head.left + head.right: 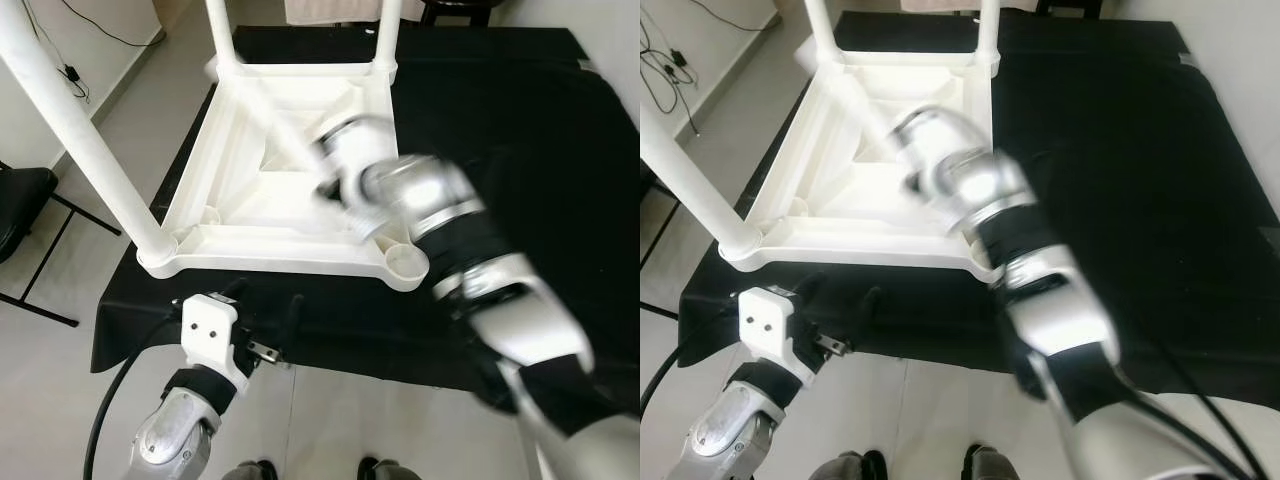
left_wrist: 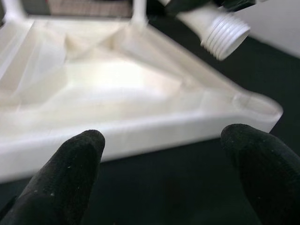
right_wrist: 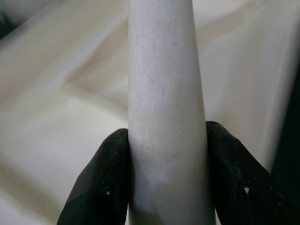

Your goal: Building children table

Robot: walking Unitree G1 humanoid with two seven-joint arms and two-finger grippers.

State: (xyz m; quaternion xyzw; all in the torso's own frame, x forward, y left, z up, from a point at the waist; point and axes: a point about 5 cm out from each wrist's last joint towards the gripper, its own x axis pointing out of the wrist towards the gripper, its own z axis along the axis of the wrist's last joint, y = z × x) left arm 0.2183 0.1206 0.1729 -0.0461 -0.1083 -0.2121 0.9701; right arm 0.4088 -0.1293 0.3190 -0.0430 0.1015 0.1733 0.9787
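Tabletop (image 1: pixel 250 215) of white plastic lay upside down on the black-draped surface (image 1: pixel 520 130), its ribbed underside facing up and its near rim close to the cloth's front edge. Three legs stood in its corner sockets — one long leg (image 1: pixel 75 130) rose from the near-left corner toward the camera, and two more stood at the far corners (image 1: pixel 222 35). The near-right corner socket (image 1: pixel 405 262) was a round open cup with nothing in it. The right tool (image 3: pixel 164 187) was clenched on a fourth white leg (image 3: pixel 164 93), its two black fingers (image 3: pixel 101 183) pressed against opposite sides of the tube; in the head views that arm was blurred and reached over the tabletop's right half, the leg slanting across the recessed middle. In the left wrist view the leg's threaded end (image 2: pixel 225 33) hung above the tabletop, clear of the empty socket. The left tool (image 1: pixel 265 325) sat low at the front edge of the surface, just short of the tabletop's near rim, its fingers (image 2: pixel 70 173) spread apart and holding nothing. To the right of the tabletop the black cloth lay open and wide — to the left, bare floor (image 1: pixel 60 270) ran beside the surface, with a dark chair (image 1: pixel 20 205) near the edge of view.
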